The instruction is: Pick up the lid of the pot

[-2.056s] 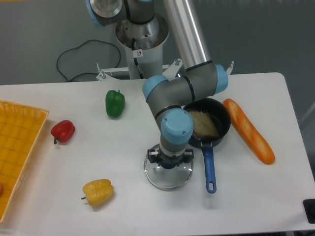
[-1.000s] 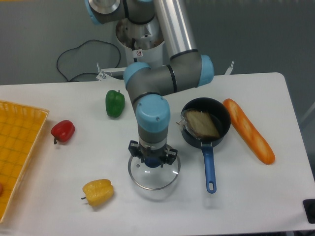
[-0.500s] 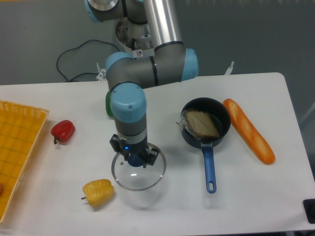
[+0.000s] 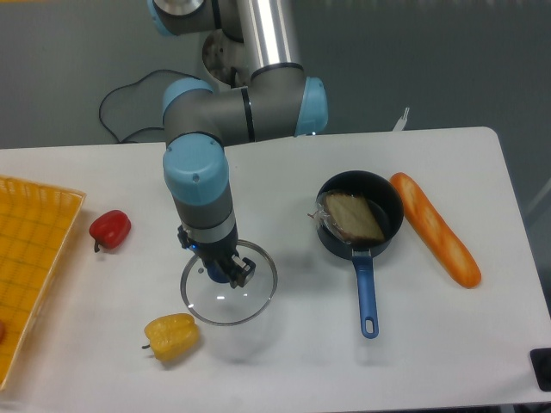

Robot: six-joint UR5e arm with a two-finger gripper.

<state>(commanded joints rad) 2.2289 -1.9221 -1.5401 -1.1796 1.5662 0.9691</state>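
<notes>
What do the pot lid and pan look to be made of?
Pot lid: likely clear glass or plastic; the table shows through, with a shiny, metal-looking rim. Pan: black, possibly coated metal; material uncertain. Its handle: smooth, solid blue, probably plastic or painted.

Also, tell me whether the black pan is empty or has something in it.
Not empty: a brown item lies inside the black pan, covering part of its bottom.
</notes>
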